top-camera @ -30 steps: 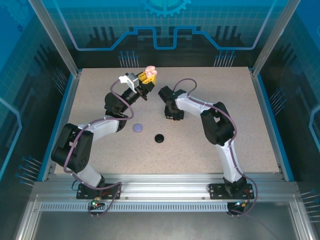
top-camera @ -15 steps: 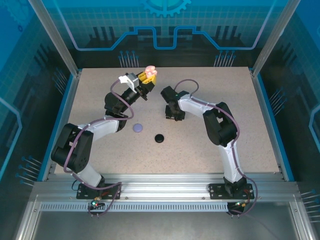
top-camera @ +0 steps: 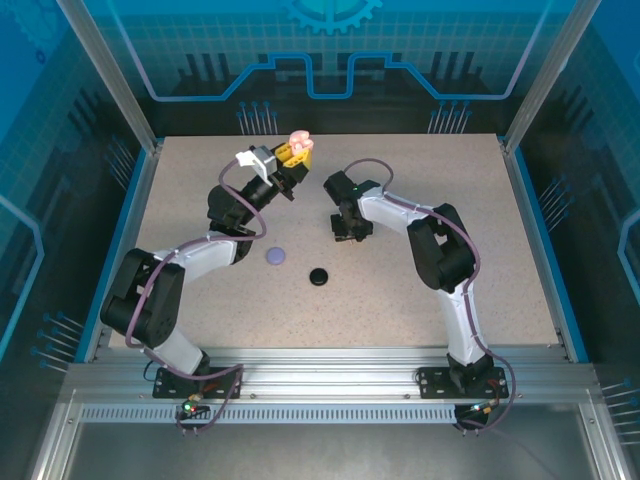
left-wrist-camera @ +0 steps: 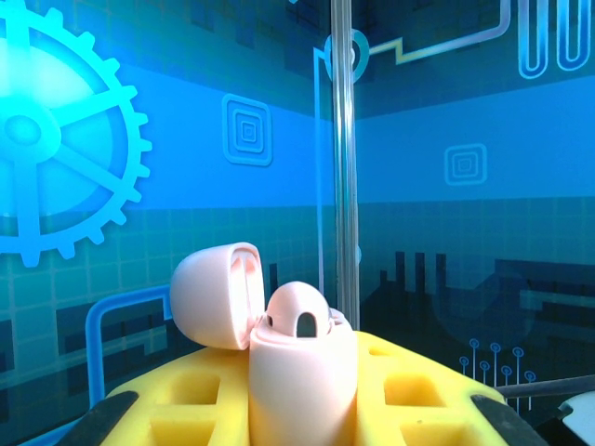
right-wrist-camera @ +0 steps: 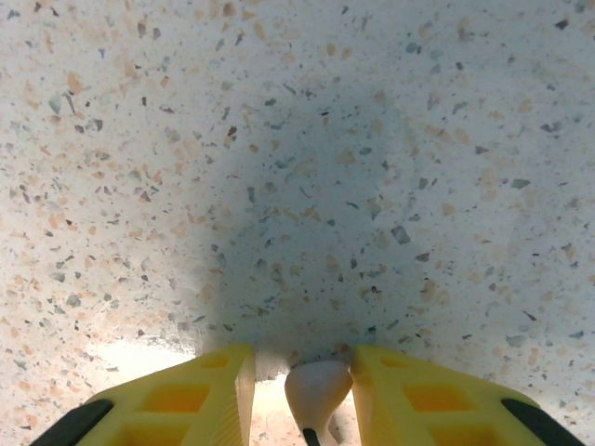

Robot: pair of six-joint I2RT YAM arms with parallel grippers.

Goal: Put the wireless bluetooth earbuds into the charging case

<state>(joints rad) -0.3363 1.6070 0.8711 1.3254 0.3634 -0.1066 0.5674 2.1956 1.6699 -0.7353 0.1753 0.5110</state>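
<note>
Right wrist has turned; right gripper (right-wrist-camera: 304, 360), half-open, straddles pale pink earbud (right-wrist-camera: 317, 388): close squarely. Left gripper (left-wrist-camera: 302, 401), eleven o'clock, clamps charging case (left-wrist-camera: 299, 358).

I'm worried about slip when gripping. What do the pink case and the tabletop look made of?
Pink case: probably moulded plastic with a matte finish. It is smooth, with a soft even sheen and no sharp glare.
Tabletop: matte stone-look composite or laminate, I cannot tell which. It has dark and tan flecks on a pale ground.
</note>
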